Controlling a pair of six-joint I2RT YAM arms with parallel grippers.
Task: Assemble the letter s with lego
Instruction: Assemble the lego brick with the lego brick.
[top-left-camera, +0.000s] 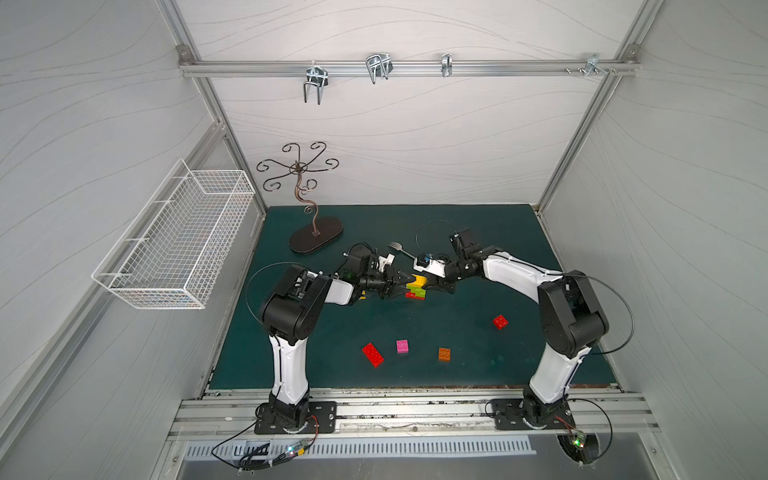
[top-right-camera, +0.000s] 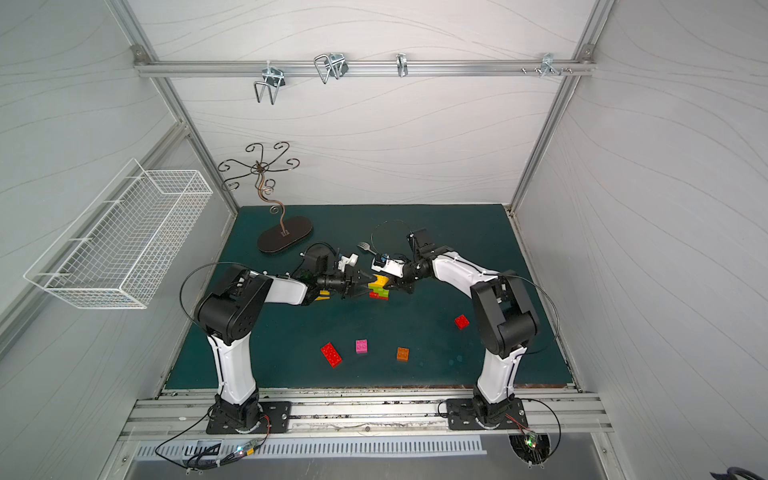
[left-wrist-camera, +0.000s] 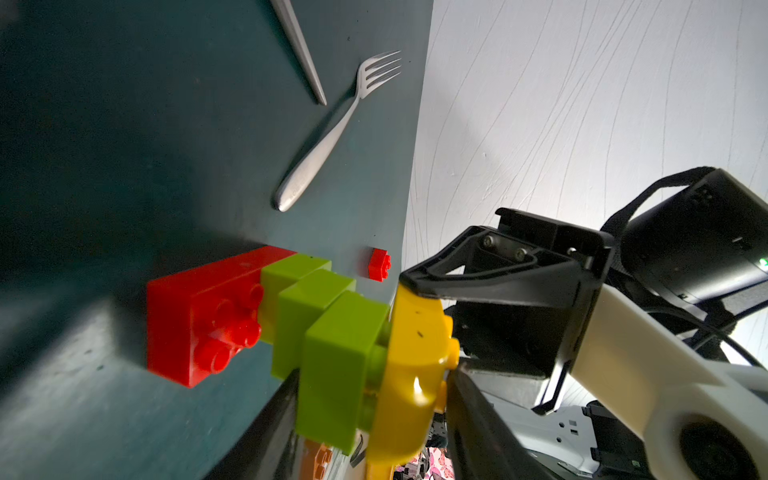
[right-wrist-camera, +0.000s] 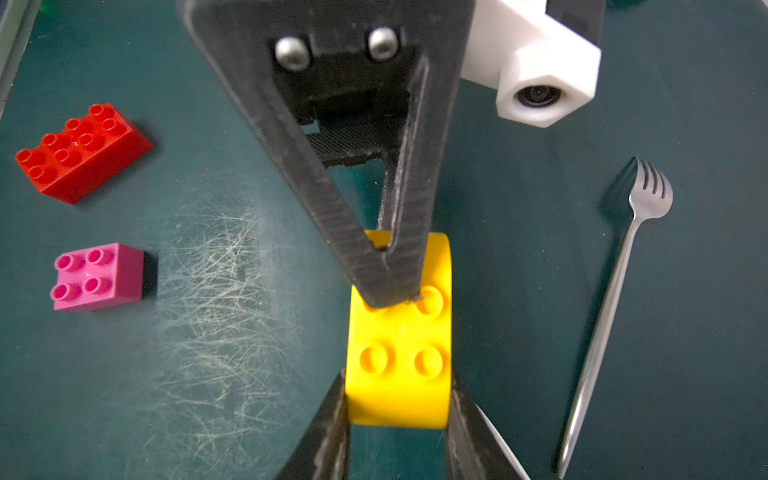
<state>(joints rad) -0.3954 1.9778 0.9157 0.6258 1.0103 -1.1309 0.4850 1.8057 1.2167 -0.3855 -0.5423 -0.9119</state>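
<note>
The left gripper (top-left-camera: 404, 286) reaches in from the left with its jaws apart. One fingertip (right-wrist-camera: 386, 293) rests on the studs of the yellow plastic brick with rounded ends (right-wrist-camera: 399, 374), and the other sits lower, beside the lime green plastic bricks (left-wrist-camera: 328, 345). I cannot tell whether it is actually clamping.

The yellow brick tops a stepped stack in the middle of the dark green table mat (top-left-camera: 478, 232). A long red studded brick (left-wrist-camera: 195, 320) forms the base, and the green ones climb off it. Green studs show in a gap under the yellow brick, so it looks not fully seated.

From the right, the right gripper (right-wrist-camera: 399, 415) is closed on the yellow brick's two sides.

Seating this brick appears to be the step in hand. Press straight down along the studs while the right grip keeps the brick square. A slanted push would likely tip the overhanging green steps or peel them off the base. Let go only once that gap is gone.

Spare bricks lie nearer: a red one (top-left-camera: 372, 354), a pink one (top-left-camera: 402, 345) and an orange one (top-left-camera: 444, 353).
</note>
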